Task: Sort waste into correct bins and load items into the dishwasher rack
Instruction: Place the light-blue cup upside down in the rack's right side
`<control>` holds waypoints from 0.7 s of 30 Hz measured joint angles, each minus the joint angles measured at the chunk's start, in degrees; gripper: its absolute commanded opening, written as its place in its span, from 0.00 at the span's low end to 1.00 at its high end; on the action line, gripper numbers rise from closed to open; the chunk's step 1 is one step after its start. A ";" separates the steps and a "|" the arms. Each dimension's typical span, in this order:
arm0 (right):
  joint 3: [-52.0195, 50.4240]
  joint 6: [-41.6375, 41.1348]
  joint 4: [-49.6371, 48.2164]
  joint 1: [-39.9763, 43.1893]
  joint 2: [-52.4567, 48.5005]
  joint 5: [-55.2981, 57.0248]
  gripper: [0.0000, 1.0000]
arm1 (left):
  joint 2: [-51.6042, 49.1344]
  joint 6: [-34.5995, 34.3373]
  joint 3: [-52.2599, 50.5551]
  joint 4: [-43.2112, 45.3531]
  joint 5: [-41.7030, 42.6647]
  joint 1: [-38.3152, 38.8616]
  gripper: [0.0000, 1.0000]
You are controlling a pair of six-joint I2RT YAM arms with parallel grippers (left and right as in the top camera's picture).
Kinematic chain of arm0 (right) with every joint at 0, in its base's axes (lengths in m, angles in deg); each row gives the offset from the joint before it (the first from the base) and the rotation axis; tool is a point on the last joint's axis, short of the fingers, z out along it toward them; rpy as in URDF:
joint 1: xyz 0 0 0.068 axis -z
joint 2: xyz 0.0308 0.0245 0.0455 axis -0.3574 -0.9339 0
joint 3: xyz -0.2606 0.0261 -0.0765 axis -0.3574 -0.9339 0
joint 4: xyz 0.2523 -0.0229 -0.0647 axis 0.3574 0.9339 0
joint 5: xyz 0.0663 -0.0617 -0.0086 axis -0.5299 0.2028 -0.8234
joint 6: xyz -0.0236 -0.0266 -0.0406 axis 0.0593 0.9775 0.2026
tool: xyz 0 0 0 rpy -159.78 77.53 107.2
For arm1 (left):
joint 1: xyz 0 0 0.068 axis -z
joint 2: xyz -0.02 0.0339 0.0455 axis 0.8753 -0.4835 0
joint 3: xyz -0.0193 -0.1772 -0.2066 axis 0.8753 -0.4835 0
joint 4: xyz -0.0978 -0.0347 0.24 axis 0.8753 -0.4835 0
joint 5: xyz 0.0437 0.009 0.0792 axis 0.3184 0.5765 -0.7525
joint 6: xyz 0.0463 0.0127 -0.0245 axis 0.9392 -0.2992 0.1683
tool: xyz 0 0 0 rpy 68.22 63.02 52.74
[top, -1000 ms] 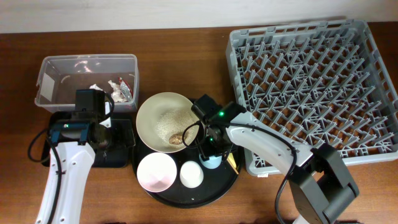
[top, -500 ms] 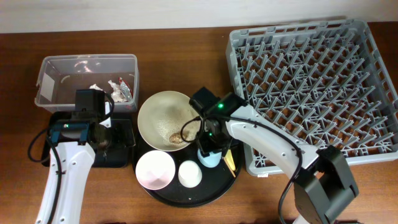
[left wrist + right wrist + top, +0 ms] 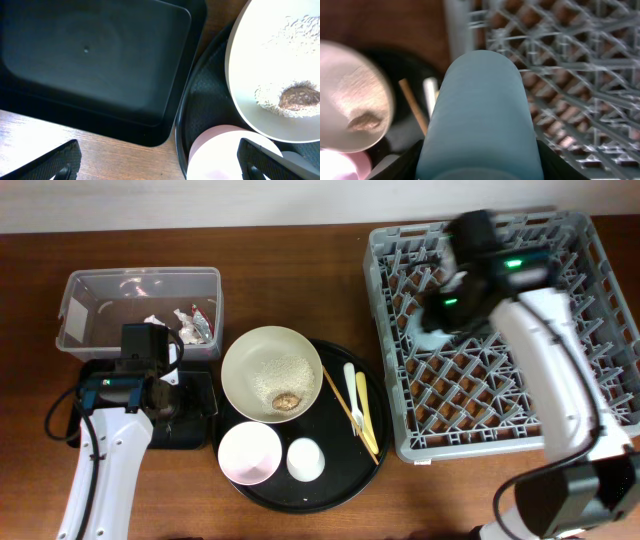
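While over rack [image 3: 590,250], claw [image 3: 436,330] around cup [image 3: 479,115]

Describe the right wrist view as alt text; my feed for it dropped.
A light-blue cup, held in the right gripper, fills the centre of the blurred frame. The grey dishwasher rack spreads behind it at upper right; at left are the cream bowl with a brown food lump, a wooden chopstick and a pale utensil.
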 measured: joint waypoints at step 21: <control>-2.45 6.16 -5.01 48.52 -9.90 -1.09 0.38 | 0.00 0.00 0.00 0.04 0.02 0.00 0.99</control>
